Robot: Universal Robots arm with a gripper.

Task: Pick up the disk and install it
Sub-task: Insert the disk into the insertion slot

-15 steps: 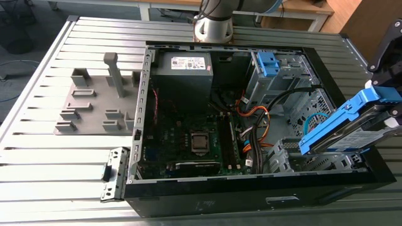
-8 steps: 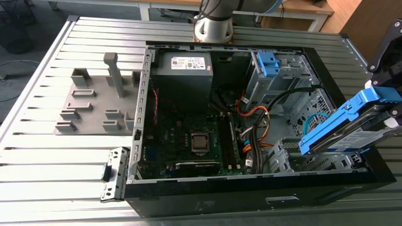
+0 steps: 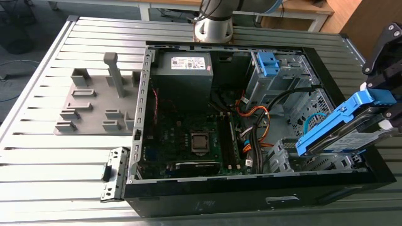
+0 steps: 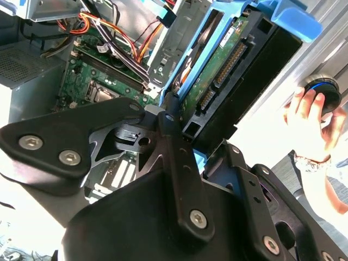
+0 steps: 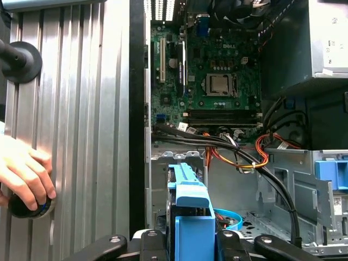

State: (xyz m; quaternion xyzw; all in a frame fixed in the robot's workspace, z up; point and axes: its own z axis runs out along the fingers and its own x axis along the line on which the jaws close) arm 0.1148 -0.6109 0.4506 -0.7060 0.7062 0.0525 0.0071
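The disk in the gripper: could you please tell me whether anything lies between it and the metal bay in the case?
A light blue cable loops in the bay just beyond the disk, which the gripper holds, and black cables cross over that bay. Either may get in the way.

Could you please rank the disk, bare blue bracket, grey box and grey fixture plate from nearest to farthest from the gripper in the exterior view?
1. The disk, clamped in the gripper at the exterior view's right.
2. The bare blue bracket, in the drive cage.
3. The grey box, inside the case, further toward that view's left.
4. The grey fixture plate, outside the case, at the exterior view's left.
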